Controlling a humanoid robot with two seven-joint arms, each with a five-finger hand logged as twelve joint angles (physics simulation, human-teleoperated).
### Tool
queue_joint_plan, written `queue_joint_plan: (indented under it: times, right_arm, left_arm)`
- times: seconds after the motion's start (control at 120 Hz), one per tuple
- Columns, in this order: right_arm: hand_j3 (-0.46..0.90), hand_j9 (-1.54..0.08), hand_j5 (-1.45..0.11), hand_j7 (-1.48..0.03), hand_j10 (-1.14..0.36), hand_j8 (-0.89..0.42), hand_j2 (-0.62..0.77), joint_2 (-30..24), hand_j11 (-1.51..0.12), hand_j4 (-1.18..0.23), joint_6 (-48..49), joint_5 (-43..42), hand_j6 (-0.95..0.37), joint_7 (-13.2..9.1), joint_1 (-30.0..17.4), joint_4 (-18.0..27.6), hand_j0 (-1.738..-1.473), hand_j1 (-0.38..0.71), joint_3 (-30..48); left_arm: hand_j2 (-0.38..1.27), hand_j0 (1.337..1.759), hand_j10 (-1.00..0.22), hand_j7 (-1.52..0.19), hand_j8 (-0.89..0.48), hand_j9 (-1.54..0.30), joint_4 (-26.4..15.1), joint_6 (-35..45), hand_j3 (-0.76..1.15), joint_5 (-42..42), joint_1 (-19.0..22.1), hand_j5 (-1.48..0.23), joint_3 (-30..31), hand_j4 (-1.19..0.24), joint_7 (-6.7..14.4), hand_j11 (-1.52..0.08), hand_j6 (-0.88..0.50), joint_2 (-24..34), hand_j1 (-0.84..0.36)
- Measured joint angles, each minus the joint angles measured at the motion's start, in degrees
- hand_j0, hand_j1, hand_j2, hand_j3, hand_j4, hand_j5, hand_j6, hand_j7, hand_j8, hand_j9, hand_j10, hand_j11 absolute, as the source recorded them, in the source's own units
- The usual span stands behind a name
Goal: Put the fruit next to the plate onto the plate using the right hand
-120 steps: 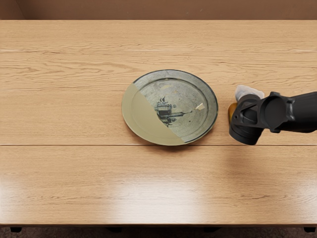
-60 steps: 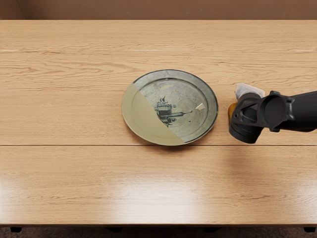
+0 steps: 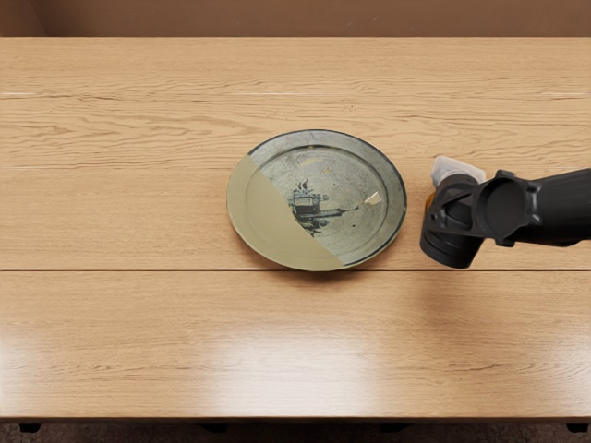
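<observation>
A round grey-green plate point(image 3: 277, 226) with a dark picture in its middle lies at the centre of the wooden table. Just right of its rim, only a thin orange sliver of the fruit point(image 3: 428, 200) shows on the table. My right arm comes in from the right edge, and its black wrist covers most of the fruit. The pale right hand point(image 3: 456, 171) peeks out above the wrist, directly over the fruit. The wrist hides how the hand sits on the fruit. The left arm is out of view.
The table point(image 3: 138, 305) stretches wide on all sides of the plate, with its front edge along the bottom of the view and a wall behind its far edge.
My right arm has shifted a little to the left and up, so the wrist now covers more of the orange fruit. The plate has not moved.
</observation>
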Motion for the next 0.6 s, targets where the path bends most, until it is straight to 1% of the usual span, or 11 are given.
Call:
queue_joint_plan:
  times: [0.317, 0.45, 0.6]
  right_arm:
    - [0.00, -0.26, -0.26, -0.26, -0.20, -0.20, -0.04, 0.8, -0.26, -0.20, 0.0, 0.0, -0.20, 0.0, -0.5, -1.0, -1.658, -0.11, 0.0]
    - [0.00, -0.29, -0.29, -0.29, -0.23, -0.23, 0.02, 1.0, -0.29, -0.23, 0.0, -0.1, -0.23, 0.0, -0.5, -1.2, -1.658, -0.09, 0.0]
    - [0.00, -0.33, -0.34, -0.33, -0.26, -0.26, 0.11, 1.5, -0.33, -0.26, 0.0, -0.3, -0.26, -0.1, -0.5, -1.4, -1.658, -0.03, 0.0]
  left_arm:
    - [0.00, 1.658, 0.00, 0.00, 0.00, 0.00, 0.0, 0.0, 0.00, 0.0, 0.0, 0.00, 0.0, 0.00, 0.0, 0.00, 0.00, 0.0, 0.35]
    - [0.00, 1.658, 0.00, 0.00, 0.00, 0.00, 0.0, 0.0, 0.00, 0.0, 0.0, 0.00, 0.0, 0.00, 0.0, 0.00, 0.00, 0.0, 0.35]
    - [0.00, 1.658, 0.00, 0.00, 0.00, 0.00, 0.0, 0.0, 0.00, 0.0, 0.0, 0.00, 0.0, 0.00, 0.0, 0.00, 0.00, 0.0, 0.35]
